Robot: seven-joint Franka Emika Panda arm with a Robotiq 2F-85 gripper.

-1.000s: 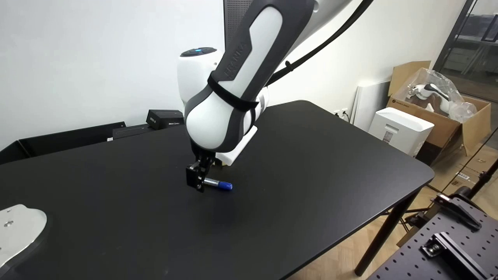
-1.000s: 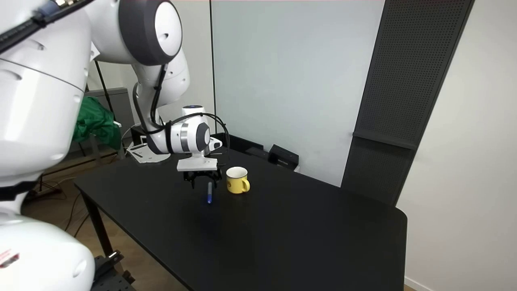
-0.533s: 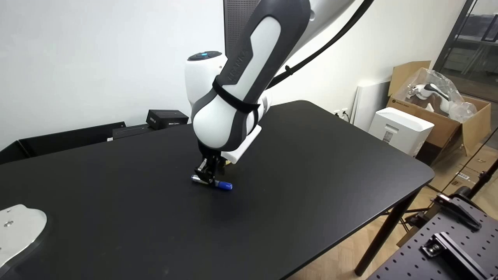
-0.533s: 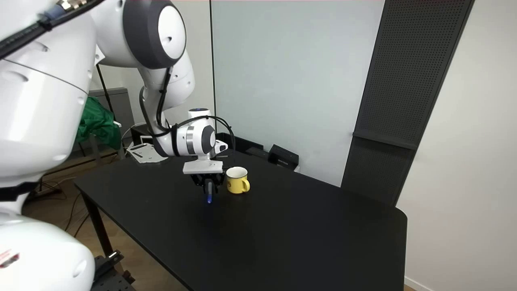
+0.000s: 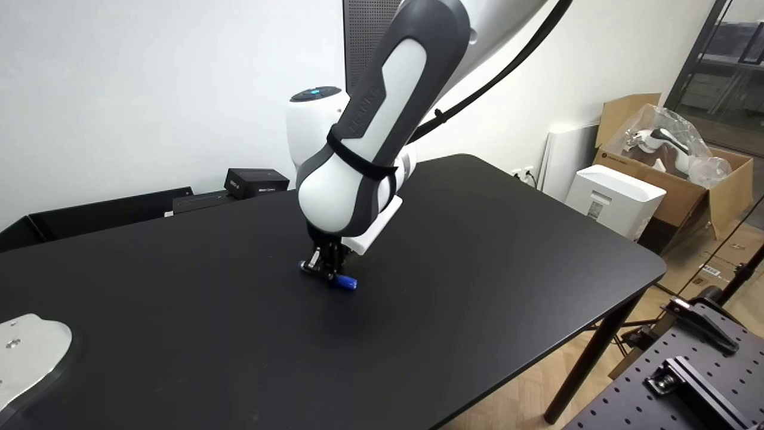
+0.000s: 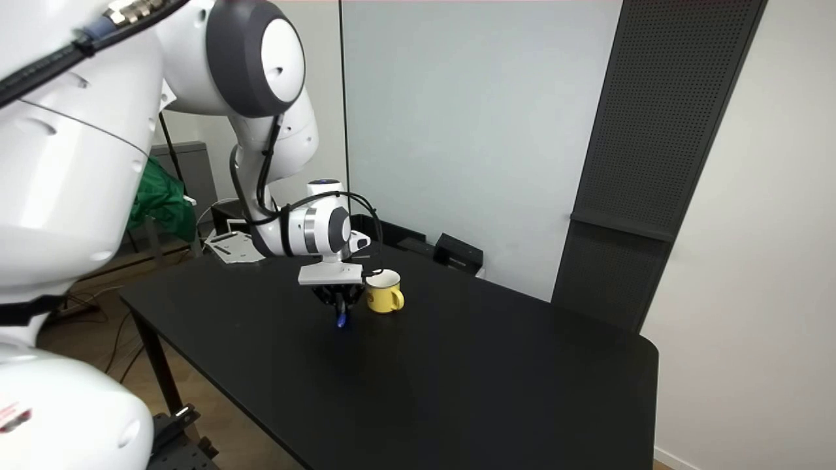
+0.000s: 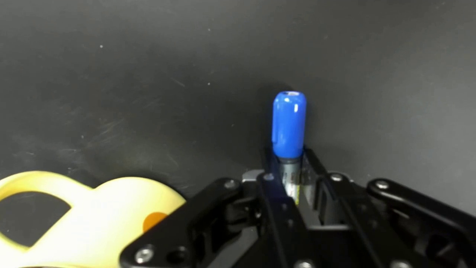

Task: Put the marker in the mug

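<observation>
Marker (image 7: 289,124) and mug (image 6: 380,299) are both well inside the edges of a broad black table (image 5: 477,269), whose long back edge runs along a pale wall (image 5: 149,89). The white and dark grey Franka arm (image 5: 379,125) reaches over it, bent low. Past the table's right edge, in an exterior view, an open cardboard box (image 5: 680,191) stands behind a white box (image 5: 627,206). A pale plate with holes (image 6: 245,251) shows at the left-hand edge, and a black box (image 6: 459,253) sits by the back edge.

The end effector (image 7: 288,152) points down, well in from the corners that show. Its fingers are close together, with only the marker's thickness between them, gripping the barrel from both sides. Just beside it the yellow mug stands upright, nearer the back edge than the marker is; its white interior and side handle show in an exterior view, an orange spot in the wrist view. Whether mug and end effector touch cannot be told.

Smallest of all, the marker lies between the fingers, outside the mug, its blue cap jutting out in front and part of the whitish barrel showing behind. Whether it also touches the table cannot be told.
</observation>
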